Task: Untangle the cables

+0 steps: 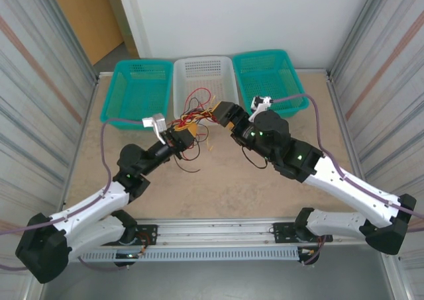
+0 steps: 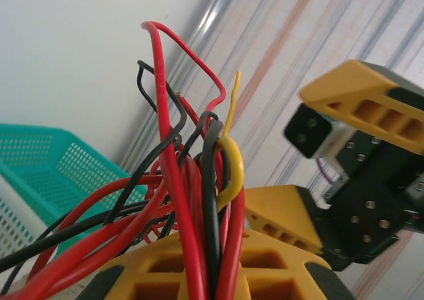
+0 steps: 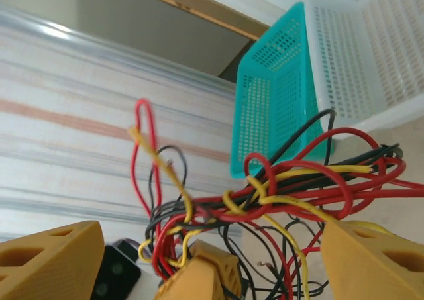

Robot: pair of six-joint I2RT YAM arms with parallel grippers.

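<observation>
Red-black cables (image 2: 199, 247) apparently pinched between left fingers (image 2: 132, 263).

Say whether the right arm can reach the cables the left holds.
Probably yes: the right arm has jaws open right at the cables, which the left arm grips; nothing intervenes.

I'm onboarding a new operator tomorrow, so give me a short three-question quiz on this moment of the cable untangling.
1. True or false: the left gripper is shut on the cables.
2. The right gripper is: A) open, B) shut and empty, C) shut on a basket.
3. Fill in: the middle basket is coloured ____.
Key: 1 true; 2 A; 3 white.
</observation>
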